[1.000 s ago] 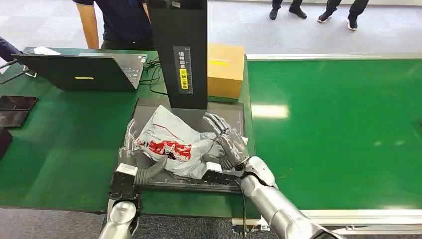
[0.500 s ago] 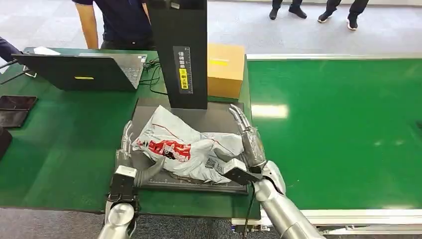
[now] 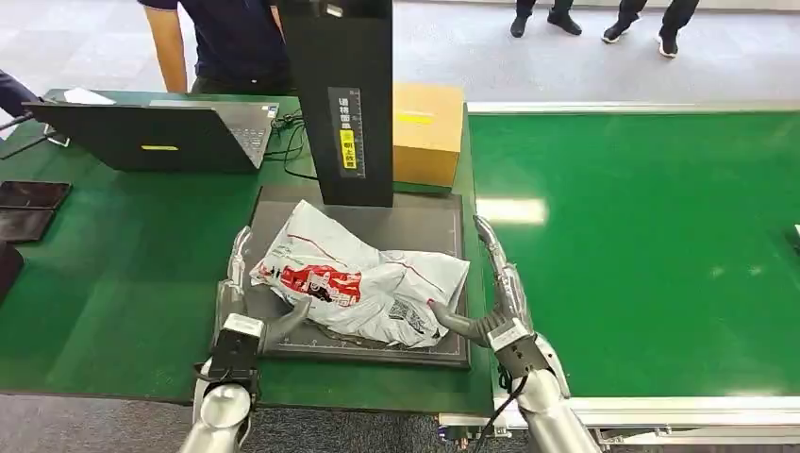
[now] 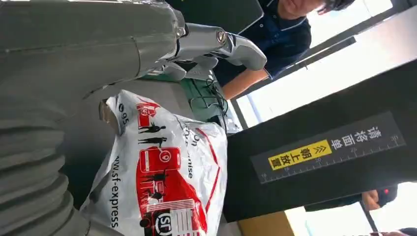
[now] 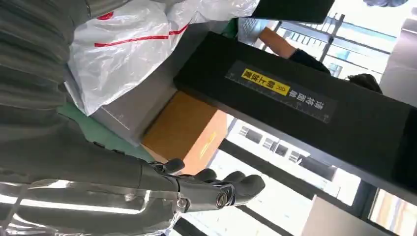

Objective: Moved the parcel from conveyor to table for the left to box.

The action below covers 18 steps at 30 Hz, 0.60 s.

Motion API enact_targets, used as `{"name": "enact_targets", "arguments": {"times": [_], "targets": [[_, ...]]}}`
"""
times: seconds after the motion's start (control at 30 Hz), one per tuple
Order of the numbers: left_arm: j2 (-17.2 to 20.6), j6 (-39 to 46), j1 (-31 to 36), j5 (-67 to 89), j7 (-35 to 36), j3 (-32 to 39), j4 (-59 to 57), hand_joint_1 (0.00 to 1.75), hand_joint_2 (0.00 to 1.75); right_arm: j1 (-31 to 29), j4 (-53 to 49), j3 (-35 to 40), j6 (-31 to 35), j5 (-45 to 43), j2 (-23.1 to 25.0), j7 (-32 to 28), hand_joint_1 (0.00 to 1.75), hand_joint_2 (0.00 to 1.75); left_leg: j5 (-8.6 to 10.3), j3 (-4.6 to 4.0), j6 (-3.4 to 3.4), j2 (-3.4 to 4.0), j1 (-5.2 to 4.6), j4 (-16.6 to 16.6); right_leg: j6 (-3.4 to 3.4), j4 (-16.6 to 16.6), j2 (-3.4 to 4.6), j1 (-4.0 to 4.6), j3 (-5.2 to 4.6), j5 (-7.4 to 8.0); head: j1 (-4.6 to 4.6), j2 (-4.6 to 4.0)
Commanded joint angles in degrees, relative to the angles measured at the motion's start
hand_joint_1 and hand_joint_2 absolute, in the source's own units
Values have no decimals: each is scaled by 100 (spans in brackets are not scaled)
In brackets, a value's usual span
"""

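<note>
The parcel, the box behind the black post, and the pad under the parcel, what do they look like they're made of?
Parcel: thin glossy plastic film, probably a poly mailer; it is wrinkled, shiny and printed in red. Box: plain tan cardboard, matte, with sharp folded edges. Pad: a dark grey matte sheet with faint ruled markings at its edge, perhaps rubber or plastic; the pictures do not settle which.

Black upright post (image 3: 341, 99) and cardboard box (image 3: 427, 132) block behind the parcel (image 3: 357, 279); conveyor belt (image 3: 641, 245) lies open

Parcel (image 3: 363, 283) on dark platform (image 3: 425, 222), open left hand (image 3: 247, 307) and right hand (image 3: 495, 307) flanking
</note>
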<state>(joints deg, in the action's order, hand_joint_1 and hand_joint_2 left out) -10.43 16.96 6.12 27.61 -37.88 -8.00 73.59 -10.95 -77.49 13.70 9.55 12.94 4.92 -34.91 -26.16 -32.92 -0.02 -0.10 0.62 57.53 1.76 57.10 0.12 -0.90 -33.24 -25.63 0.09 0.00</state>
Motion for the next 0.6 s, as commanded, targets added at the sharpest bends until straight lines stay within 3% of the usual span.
{"name": "enact_targets", "arguments": {"times": [0.03, 0.23, 0.6], "targets": [[314, -90, 264, 400, 153, -212, 32, 0, 175, 360, -442, -460, 25, 211, 88, 96, 0, 175, 3, 4, -1, -11, 0, -6, -10, -2, -13, 2, 7, -3, -2, 0], [476, -361, 607, 1218, 445, -558, -22, 0, 175, 410, -419, -548, 48, 309, 118, 107, 0, 175, 5, 3, -1, -12, 1, -5, -12, -2, -15, 3, 7, -1, 0, 0], [785, -885, 1616, 2312, 1018, -1356, -1215, 0, 175, 300, -272, -616, -35, 330, 146, 57, 0, 175, 7, 13, -1, -15, -2, -11, -12, -6, -17, 0, 15, -1, 0, 0]]}}
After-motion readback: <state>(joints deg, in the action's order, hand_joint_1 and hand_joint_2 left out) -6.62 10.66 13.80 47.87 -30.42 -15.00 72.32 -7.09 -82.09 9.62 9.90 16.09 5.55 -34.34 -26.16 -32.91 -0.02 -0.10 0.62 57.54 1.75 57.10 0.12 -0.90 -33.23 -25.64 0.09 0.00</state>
